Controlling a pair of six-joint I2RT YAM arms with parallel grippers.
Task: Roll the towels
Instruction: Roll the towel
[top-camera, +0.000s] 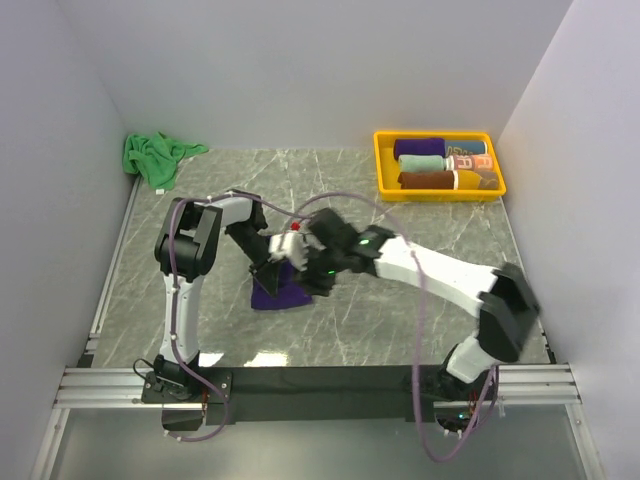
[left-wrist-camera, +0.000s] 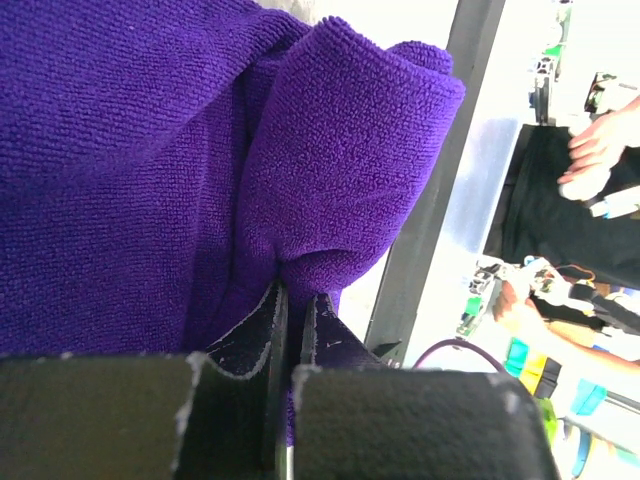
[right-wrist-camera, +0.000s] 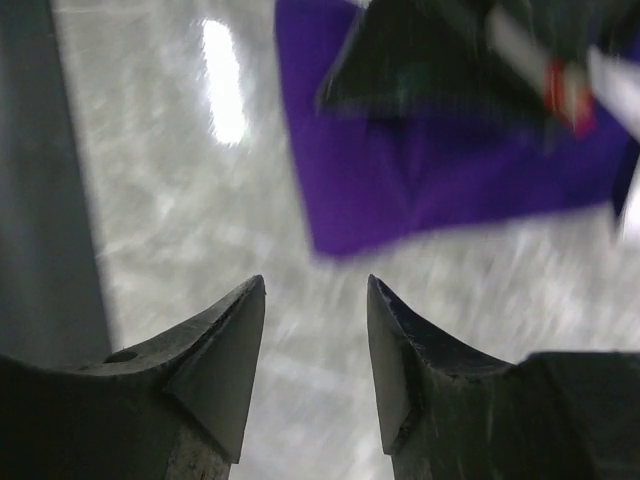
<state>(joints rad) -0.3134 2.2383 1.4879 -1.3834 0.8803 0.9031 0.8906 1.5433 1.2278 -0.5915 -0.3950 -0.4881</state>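
The dark purple towel (top-camera: 280, 292) lies in the middle of the table, partly under both grippers. My left gripper (top-camera: 272, 270) is shut on a fold of the purple towel (left-wrist-camera: 340, 170), which bunches up just past the fingertips (left-wrist-camera: 292, 300). My right gripper (right-wrist-camera: 315, 290) is open and empty, hovering over bare table just short of the purple towel's edge (right-wrist-camera: 400, 190); in the top view it (top-camera: 318, 278) sits at the towel's right side. The green towel (top-camera: 155, 155) lies crumpled in the far left corner, a small white tag at its near edge.
A yellow tray (top-camera: 385, 165) at the far right holds several rolled towels. White walls close in the table on three sides. A black rail (top-camera: 320, 378) runs along the near edge by the arm bases.
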